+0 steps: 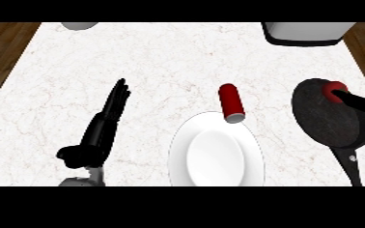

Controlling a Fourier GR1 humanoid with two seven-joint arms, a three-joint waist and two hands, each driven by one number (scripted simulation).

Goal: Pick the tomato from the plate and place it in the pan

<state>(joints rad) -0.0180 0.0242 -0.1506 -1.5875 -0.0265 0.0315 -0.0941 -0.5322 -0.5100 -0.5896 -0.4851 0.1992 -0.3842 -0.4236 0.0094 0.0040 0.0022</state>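
The red tomato (332, 89) is over the far right part of the dark pan (324, 118), at the counter's right side. A black part of my right hand (351, 98) comes in from the right edge and lies across the tomato; the rest of that hand is out of view. The white plate (216, 150) sits at the front centre with nothing on it. My left hand (103, 125) rests at the left of the plate, open with fingers straight and pointing away, holding nothing.
A red can (231, 102) lies on its side just beyond the plate. The pan's handle (351, 166) points toward the front right. A grey object (78, 25) sits at the far left edge, a white and black appliance (308, 33) at the far right.
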